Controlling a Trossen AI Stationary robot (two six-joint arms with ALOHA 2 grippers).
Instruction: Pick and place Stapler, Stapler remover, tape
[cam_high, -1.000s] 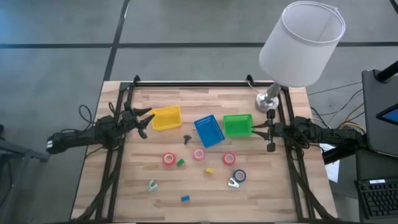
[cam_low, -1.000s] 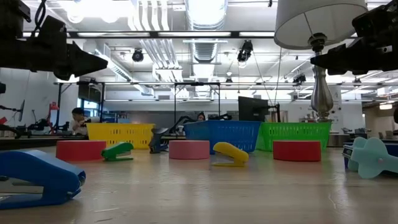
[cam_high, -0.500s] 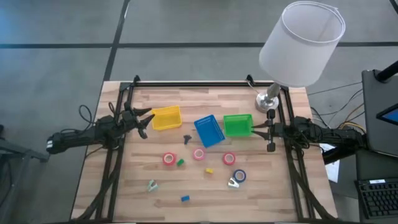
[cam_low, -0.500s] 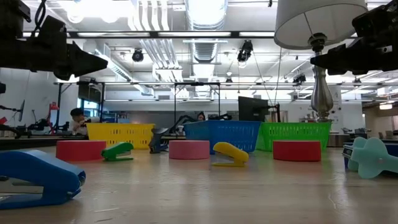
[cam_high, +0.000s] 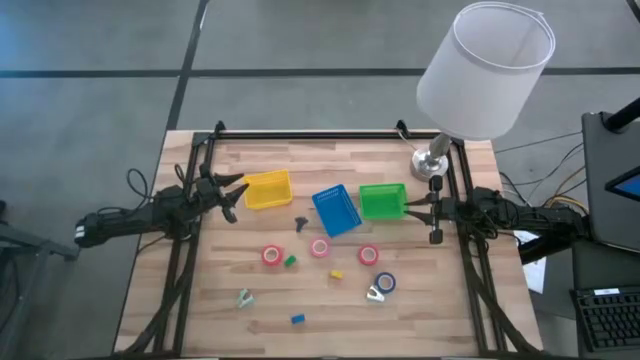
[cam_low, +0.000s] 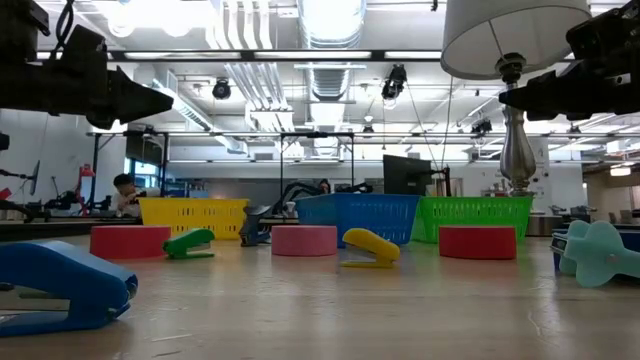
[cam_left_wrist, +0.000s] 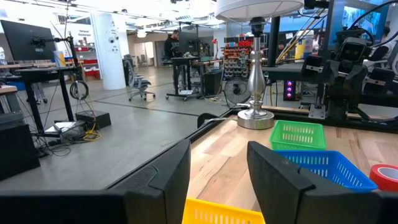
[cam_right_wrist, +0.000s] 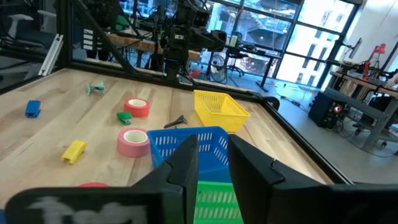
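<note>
The left gripper (cam_high: 236, 198) hung at the left edge of the table (cam_high: 330, 305), its fingers (cam_left_wrist: 168, 180) apart with nothing between them. Just beside it sat the yellow basket (cam_high: 267, 189). The right gripper (cam_high: 418, 209) hung at the right edge, its fingers (cam_right_wrist: 184, 163) a little apart and holding nothing. The green basket (cam_high: 382, 201) was just beside it, and the blue basket (cam_high: 336, 210) sat between the other two baskets.

The tape rolls lay on the wood in front of the baskets: a red tape roll (cam_high: 271, 256), a pink tape roll (cam_high: 320, 248), another red tape roll (cam_high: 368, 254) and a blue tape roll (cam_high: 386, 283). A dark staple remover (cam_high: 300, 222) lay between the yellow and blue baskets. A green stapler (cam_high: 290, 261), a yellow stapler (cam_high: 337, 274) and a blue stapler (cam_high: 297, 319) lay near the rolls. A lamp (cam_high: 470, 80) stood at the far right corner.
</note>
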